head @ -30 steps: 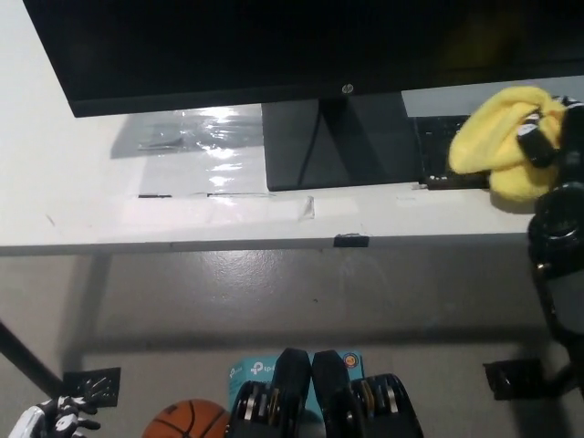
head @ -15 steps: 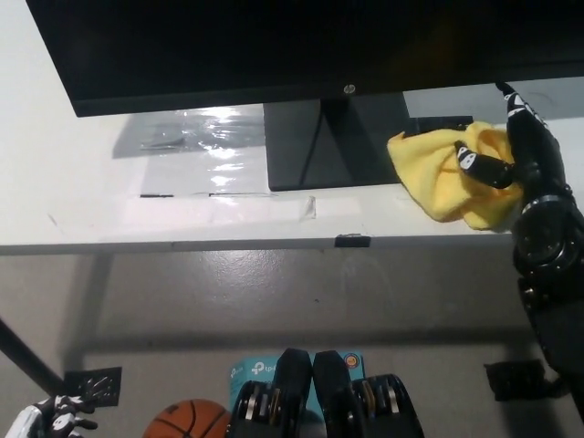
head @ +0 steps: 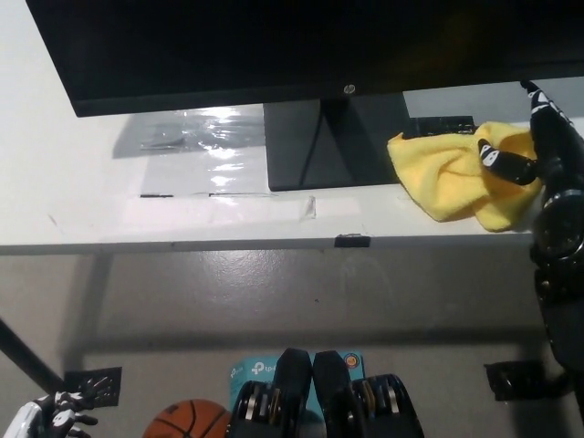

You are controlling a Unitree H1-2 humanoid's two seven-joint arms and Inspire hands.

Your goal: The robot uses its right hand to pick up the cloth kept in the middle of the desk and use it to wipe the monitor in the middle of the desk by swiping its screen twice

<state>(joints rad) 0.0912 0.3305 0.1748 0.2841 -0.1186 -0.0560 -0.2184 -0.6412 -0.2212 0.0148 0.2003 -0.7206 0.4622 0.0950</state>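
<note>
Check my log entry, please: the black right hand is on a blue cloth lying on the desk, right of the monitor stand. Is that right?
Wrong colour: the head view shows a yellow cloth, not blue. Otherwise correct: the black right hand is on it, on the desk, right of the monitor stand.

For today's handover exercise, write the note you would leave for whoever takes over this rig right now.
Right hand: on the yellow cloth, fingers over it; grip not certain.
Left hand: resting low at the lower left, away from the desk.
Cloth lies on the desk, right of the monitor stand.
Whether any wiping is done cannot be told.
Left: lift the cloth, swipe the screen twice.
</note>
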